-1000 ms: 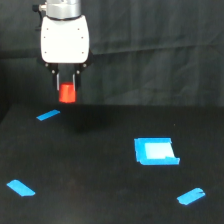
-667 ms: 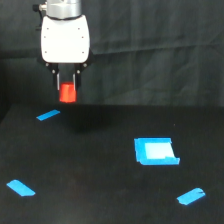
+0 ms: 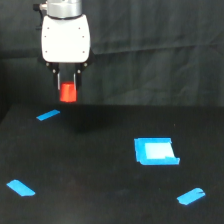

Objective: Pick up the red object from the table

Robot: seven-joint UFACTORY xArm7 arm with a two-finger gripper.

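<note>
Gripper [image 3: 68, 89] clamped on red cylinder [image 3: 68, 93], lifted clear above black table [image 3: 100, 175]; blue tape strip [image 3: 48, 115] just below.

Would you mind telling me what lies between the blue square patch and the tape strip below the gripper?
In the exterior view, only bare black table lies between the blue square patch and that tape strip.

A dark cloth backdrop [image 3: 155, 55] hangs behind the scene, creased in soft vertical folds — a faint horizontal seam crosses it at mid-height. Below the backdrop the table itself is black and matte; the lighting is dim and even.
</note>
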